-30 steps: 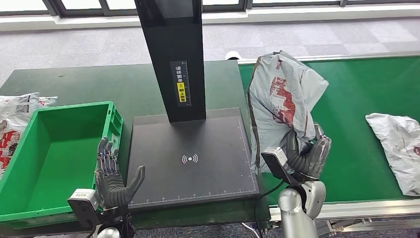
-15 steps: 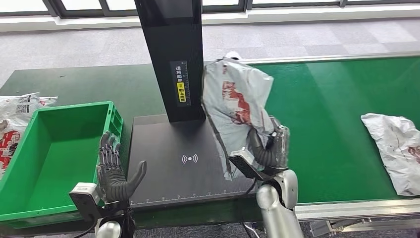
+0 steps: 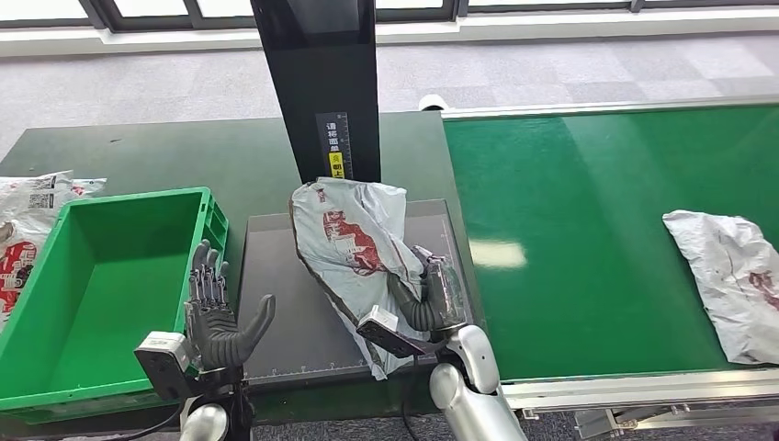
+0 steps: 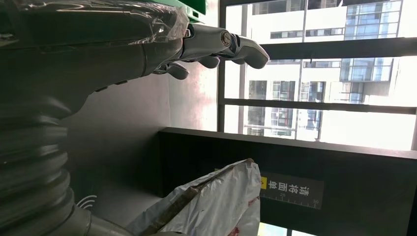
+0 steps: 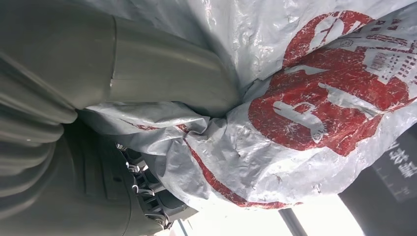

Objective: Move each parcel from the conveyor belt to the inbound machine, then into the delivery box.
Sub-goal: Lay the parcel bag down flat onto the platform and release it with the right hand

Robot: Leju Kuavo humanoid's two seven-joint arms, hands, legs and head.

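Gripping a grey parcel [image 3: 354, 243] printed with red marks, my right hand [image 3: 427, 299] is closing its fingers around the bag's lower end near the front right corner of the black scanning plate [image 3: 285, 303]. The bag is hanging over the plate's middle, its upper end reaching the foot of the black post [image 3: 323, 83] at the plate's rear edge; in the right wrist view my thumb [image 5: 162, 73] is pressing into the crumpled plastic. My left hand [image 3: 216, 312] is holding nothing, fingers spread and pointing up, at the plate's front left corner, just beside the green box [image 3: 55, 303]. A second parcel [image 3: 730, 276] is lying near the right edge of the green belt [image 3: 570, 220], well apart from my hands. More bags [image 3: 28, 207] are lying past the box's far left corner.
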